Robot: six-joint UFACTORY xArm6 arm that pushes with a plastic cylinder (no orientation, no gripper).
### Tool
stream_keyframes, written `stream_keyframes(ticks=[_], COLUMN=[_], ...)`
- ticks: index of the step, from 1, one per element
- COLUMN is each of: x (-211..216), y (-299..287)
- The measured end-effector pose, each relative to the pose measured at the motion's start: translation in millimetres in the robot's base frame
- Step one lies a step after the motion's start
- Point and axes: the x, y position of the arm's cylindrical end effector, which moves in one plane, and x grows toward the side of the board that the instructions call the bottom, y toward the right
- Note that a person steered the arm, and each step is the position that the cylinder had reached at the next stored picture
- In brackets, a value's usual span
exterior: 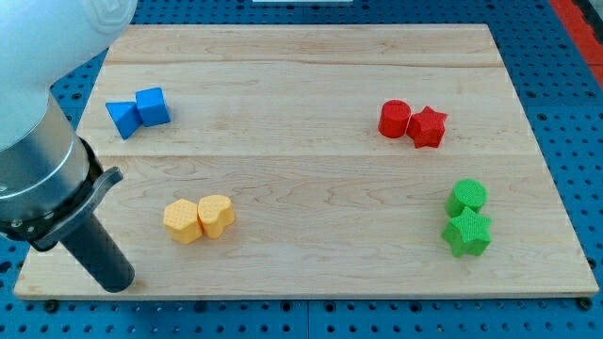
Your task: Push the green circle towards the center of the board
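Note:
The green circle [467, 197] sits near the view's right edge of the wooden board [311, 160], touching the green star [467, 233] just below it. My tip [115, 281] is at the board's bottom left corner, far to the left of both green blocks. The nearest blocks to the tip are the yellow hexagon [182, 221] and yellow heart [216, 215], up and to its right.
A blue triangle [122, 118] and blue cube [153, 106] lie at the upper left. A red circle [394, 119] and red star [427, 127] touch at the upper right. The arm's grey and white body [38, 141] covers the left edge.

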Motion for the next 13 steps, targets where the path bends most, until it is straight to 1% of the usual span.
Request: stream_keyframes(ticks=[1, 2, 4, 6, 7, 8, 9, 10, 11, 12, 13], x=[0.0, 0.1, 0.1, 0.0, -4.8, -20.7, -49.9, -81.2, -98.7, -77.1, -71.8], y=[0.0, 47.0, 229.7, 381.0, 406.7, 430.9, 445.3, 425.7, 385.5, 370.5, 323.6])
